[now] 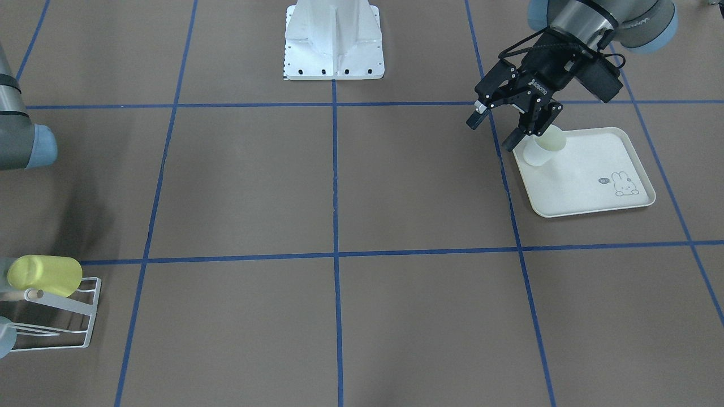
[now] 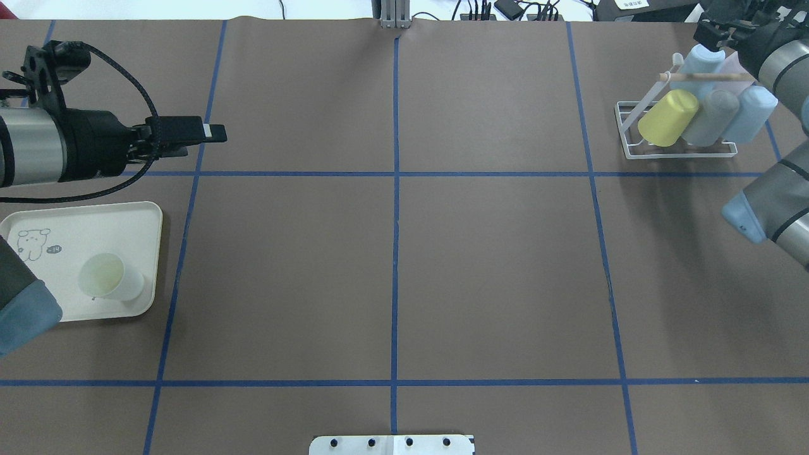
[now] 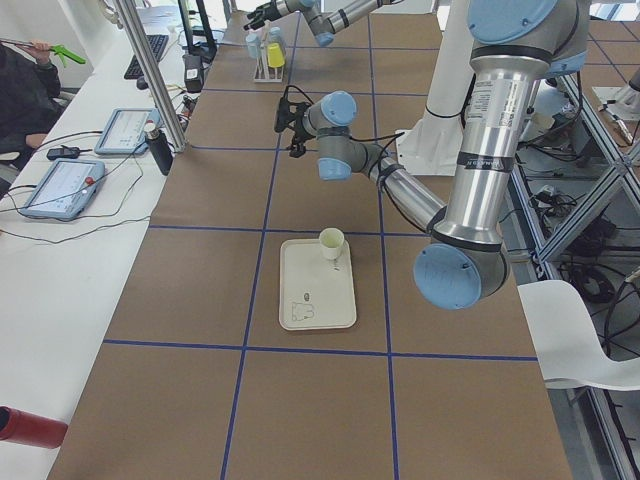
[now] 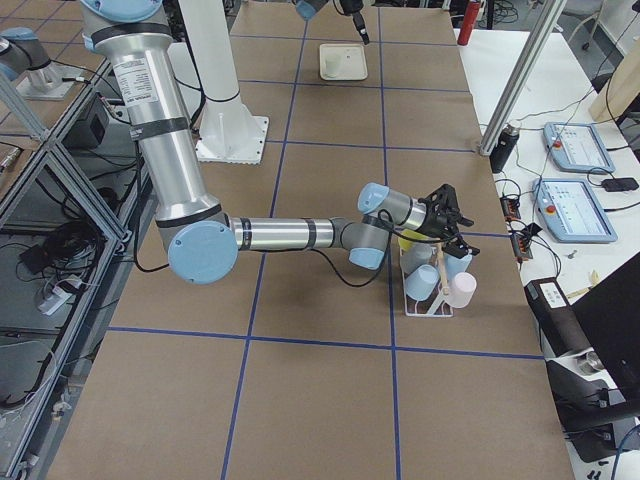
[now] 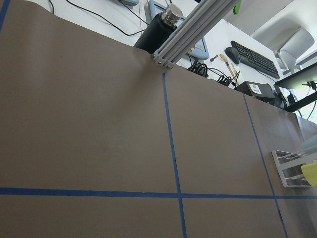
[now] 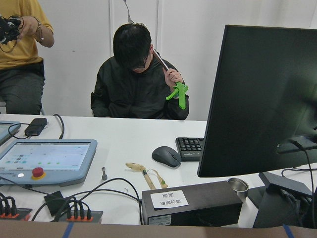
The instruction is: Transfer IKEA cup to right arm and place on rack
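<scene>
The pale cup [image 2: 110, 278] was seen upright, mouth up, on the cream tray [image 2: 95, 221] at the table's left. The left gripper [image 1: 493, 131], spread and empty, was held above and right of it. The right gripper [image 2: 720, 28], its jaws open, was far off by the rack [image 2: 679, 153].

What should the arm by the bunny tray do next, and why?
Probably bring the left gripper down toward the cup. The cup stands upright on the tray with nothing holding it, and the overhead view shows the gripper's open fingers beyond the tray, not around the cup. It needs grasping before any hand-over.
</scene>
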Controlling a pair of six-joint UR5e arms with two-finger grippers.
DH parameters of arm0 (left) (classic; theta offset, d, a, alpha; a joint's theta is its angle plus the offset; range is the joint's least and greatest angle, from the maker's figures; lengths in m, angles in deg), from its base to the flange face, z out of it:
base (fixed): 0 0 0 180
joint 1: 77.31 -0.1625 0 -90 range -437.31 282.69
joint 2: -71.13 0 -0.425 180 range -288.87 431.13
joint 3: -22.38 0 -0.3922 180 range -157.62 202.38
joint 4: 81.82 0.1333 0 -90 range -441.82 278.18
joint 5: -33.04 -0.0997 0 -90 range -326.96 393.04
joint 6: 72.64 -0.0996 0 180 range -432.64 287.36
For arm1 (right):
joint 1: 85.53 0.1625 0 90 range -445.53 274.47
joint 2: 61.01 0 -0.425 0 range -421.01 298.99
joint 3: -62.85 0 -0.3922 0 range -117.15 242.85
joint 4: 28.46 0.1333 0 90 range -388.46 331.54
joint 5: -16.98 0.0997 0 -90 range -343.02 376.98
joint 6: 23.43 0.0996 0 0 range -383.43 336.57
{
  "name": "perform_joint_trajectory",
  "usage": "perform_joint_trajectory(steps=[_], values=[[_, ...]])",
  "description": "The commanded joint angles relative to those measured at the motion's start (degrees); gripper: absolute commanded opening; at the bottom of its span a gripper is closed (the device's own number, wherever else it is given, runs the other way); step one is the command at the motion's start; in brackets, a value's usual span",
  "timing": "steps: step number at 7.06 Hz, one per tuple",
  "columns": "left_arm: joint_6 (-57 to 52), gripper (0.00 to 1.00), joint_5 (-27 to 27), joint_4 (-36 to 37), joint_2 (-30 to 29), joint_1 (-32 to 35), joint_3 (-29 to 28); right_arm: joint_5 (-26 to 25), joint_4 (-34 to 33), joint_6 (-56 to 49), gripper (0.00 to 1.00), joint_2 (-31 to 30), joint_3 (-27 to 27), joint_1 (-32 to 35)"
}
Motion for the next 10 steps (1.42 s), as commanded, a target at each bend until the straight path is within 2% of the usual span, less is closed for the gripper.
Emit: perform_joint_trajectory(steps=[1, 2, 3, 4, 6, 7, 8, 10], values=[[-4.55, 1.00, 5.90, 0.56, 3.15, 3.29, 0.96, 11.04, -1.44, 0.11, 1.00, -0.18, 2.71, 5.66], [-10.16, 1.00, 8.80, 1.43, 5.69, 5.93, 1.05, 16.84, -5.63, 0.11, 1.00, -0.45, 6.02, 8.30], [-15.79, 1.00, 11.35, 5.53, 6.94, 8.31, 1.49, 21.25, -11.67, 0.11, 1.00, -1.49, 11.28, 10.07], [-20.11, 1.00, 11.81, 10.70, 7.73, 8.59, 2.27, 25.04, -17.21, 0.11, 1.00, -2.46, 16.46, 11.13], [-36.41, 1.00, 13.30, 26.06, 8.35, 8.60, 2.19, 29.18, -28.29, 0.29, 1.00, -3.35, 26.31, 11.14], [-42.33, 1.00, 13.83, 30.66, 8.88, 8.51, 1.85, 33.12, -32.61, 1.16, 1.00, -3.26, 29.93, 11.23], [-46.48, 1.00, 15.14, 33.40, 8.97, 8.42, 0.97, 37.16, -35.09, 3.86, 1.00, -2.74, 31.96, 11.31], [-48.01, 1.00, 15.07, 33.08, 9.41, 7.98, -3.06, 43.42, -34.94, 12.11, 1.00, -1.43, 32.51, 11.31]])
